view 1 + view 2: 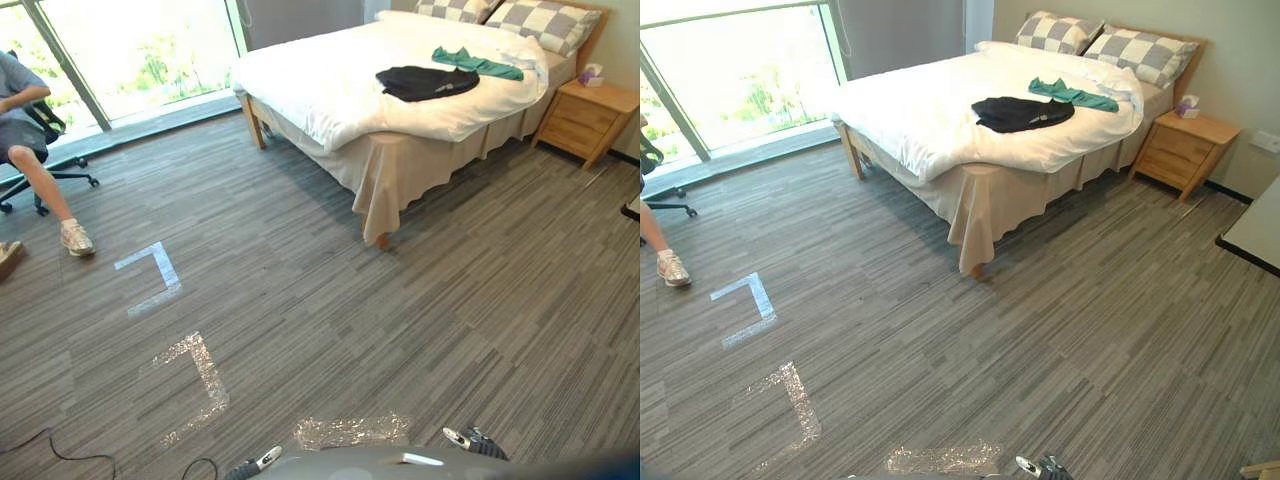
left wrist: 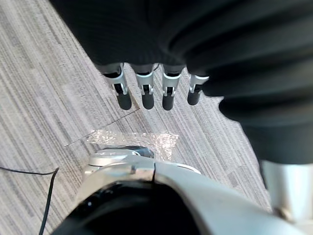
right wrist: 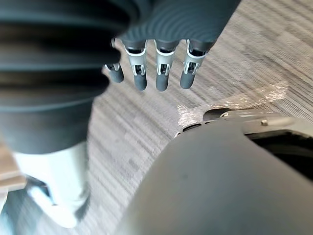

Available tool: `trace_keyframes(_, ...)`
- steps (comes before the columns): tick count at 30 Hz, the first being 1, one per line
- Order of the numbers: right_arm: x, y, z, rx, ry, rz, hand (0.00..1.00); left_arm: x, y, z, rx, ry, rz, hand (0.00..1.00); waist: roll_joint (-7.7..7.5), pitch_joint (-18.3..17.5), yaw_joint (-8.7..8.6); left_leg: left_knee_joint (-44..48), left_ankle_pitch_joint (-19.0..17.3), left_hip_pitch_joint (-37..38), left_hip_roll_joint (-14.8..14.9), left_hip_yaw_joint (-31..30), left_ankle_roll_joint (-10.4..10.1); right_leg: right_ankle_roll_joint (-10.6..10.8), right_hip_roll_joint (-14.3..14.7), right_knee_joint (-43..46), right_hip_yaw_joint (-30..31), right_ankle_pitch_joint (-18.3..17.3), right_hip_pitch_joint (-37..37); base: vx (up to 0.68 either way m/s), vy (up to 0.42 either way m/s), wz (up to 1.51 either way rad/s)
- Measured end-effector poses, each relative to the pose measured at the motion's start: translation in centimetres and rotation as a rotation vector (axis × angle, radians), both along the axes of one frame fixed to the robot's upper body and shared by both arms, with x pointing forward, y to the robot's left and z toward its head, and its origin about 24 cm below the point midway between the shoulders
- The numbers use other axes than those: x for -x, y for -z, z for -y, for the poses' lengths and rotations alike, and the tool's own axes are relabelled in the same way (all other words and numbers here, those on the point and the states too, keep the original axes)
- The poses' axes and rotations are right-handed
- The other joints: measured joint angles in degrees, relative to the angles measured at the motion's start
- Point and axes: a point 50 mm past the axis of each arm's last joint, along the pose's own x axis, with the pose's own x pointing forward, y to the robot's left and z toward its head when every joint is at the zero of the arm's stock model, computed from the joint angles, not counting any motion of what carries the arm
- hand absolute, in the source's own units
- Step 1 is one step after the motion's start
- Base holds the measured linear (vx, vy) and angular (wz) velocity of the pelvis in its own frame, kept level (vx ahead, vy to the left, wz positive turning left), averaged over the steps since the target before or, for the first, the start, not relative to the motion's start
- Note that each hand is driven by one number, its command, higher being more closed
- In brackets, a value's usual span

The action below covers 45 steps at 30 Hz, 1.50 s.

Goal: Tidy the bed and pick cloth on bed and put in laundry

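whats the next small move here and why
Probably walk toward the bed: the black cloth and the green cloth lie on it, well beyond reach, while the left hand and right hand hang open and empty over the floor.

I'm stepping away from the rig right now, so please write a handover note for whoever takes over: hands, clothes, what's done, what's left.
Left hand: open, fingers hanging straight above the carpet, empty.
Right hand: open, fingers straight, empty.
Black garment lies on the white duvet of the bed. The teal garment lies beside it, nearer the pillows.
Done: nothing yet. The robot stands well back from the bed.
Left: walk to the bed, pick up both garments, take them to the laundry, straighten the duvet.
Note: a person sits by the window.
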Motion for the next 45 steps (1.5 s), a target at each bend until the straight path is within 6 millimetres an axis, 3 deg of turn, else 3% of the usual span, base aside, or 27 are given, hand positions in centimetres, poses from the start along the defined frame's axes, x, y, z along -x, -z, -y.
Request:
trace_keyframes(5,0.3,0.2,-0.1,-0.009,0.003,-0.028,0.00,-0.9,-0.1,0.0,-0.042,0.130,0.020,0.00,0.04,0.1,-0.15,-2.7,0.6,3.3,-0.3,0.1,0.0,0.9,0.3,-3.8,-0.9,1.1,3.3,0.14,0.016,0.02)
trace_keyframes(12,0.0,0.2,-0.2,-0.013,0.004,-0.025,0.00,-1.2,-0.1,0.0,-0.060,0.147,0.023,0.00,0.07,1.1,-0.17,-2.8,-0.4,5.2,-0.3,1.3,-1.6,2.8,0.1,-4.8,-1.2,1.1,5.4,0.03,0.004,-0.06)
trace_keyframes(37,-0.4,0.2,-0.3,0.034,0.052,-0.054,0.00,-2.2,-0.4,-0.4,-0.140,0.084,0.090,0.00,-0.78,3.3,-0.78,-4.6,-0.5,6.1,-0.3,3.3,-1.7,2.2,0.5,-6.0,0.3,1.4,5.1,-0.02,-0.020,-0.04)
trace_keyframes(40,-0.8,0.0,-0.3,0.034,0.075,-0.030,0.00,-2.9,-0.6,-0.5,-0.149,0.092,0.110,0.00,-1.04,4.5,-1.07,-3.5,-0.7,4.1,-0.1,4.3,-1.8,1.2,0.1,-0.4,0.8,-1.0,0.9,-0.02,-0.020,-0.10)
trace_keyframes(41,-1.1,-0.1,-0.4,0.029,0.087,-0.018,0.00,-3.2,-0.7,-0.6,-0.154,0.096,0.123,0.00,-1.30,5.2,-1.13,-2.5,-1.0,3.2,-0.1,4.8,-1.5,1.2,-0.5,5.0,1.2,-3.5,-2.0,-0.01,-0.015,-0.18)
trace_keyframes(42,-1.4,-0.2,-0.6,0.021,0.103,-0.004,0.00,-3.6,-0.8,-0.9,-0.161,0.100,0.136,0.00,-1.99,6.0,-1.27,-1.0,-1.7,2.3,-0.4,5.4,-1.5,1.9,-1.5,11.3,1.5,-6.2,-5.5,-0.01,-0.013,-0.20)
trace_keyframes(45,-1.6,-0.3,-0.9,0.016,0.130,0.010,0.00,-3.9,-1.1,-1.2,-0.169,0.104,0.154,0.00,-2.79,6.9,-1.48,1.5,-3.1,1.8,-0.6,8.4,-1.5,3.6,-3.8,22.9,-0.4,-8.8,-11.6,-0.03,-0.004,-0.38)
